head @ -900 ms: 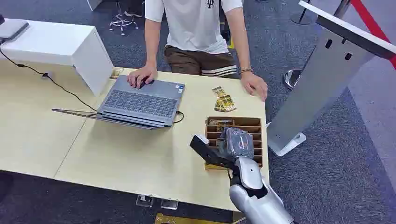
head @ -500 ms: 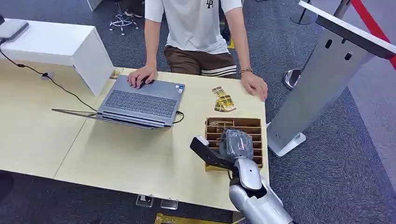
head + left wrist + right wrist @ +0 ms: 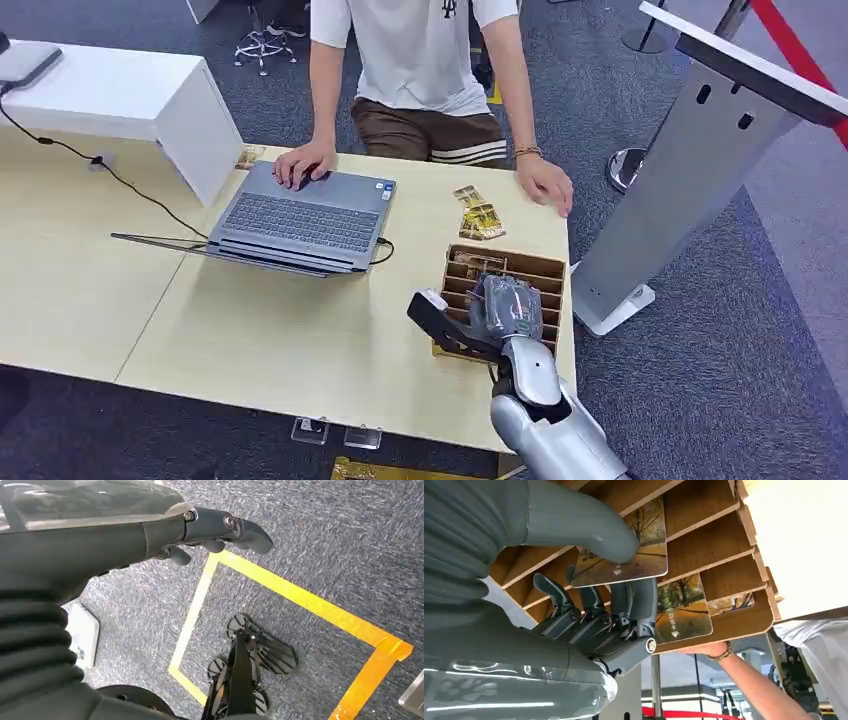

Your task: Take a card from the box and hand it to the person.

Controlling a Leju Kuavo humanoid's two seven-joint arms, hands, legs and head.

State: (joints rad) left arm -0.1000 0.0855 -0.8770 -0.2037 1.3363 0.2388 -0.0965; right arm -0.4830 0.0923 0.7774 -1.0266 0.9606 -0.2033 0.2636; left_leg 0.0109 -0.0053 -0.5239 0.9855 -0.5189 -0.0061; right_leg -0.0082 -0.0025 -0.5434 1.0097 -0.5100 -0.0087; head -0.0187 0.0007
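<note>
The right hand (image 3: 594, 605) pinches one card (image 3: 624, 545) between its thumb and fingers, over the slots of the wooden box (image 3: 500, 300), which sits at the desk's (image 3: 300, 330) right edge, near its front corner. The card bears an autumn tree scene; its small white writing is too fine to read. Two more cards with the same scene stand in neighbouring slots, one (image 3: 684, 607) printed with small white characters, not legible, the other (image 3: 731, 602) partly hidden. The left hand (image 3: 215, 527) hangs over the carpet, fingers loosely curled, holding nothing. One open laptop (image 3: 300, 220) lies toward the far edge, under one of the person's hands (image 3: 300, 163); the other hand (image 3: 547, 183) rests at the far right corner. A few gold-coloured cards (image 3: 478, 215) lie nearby.
</note>
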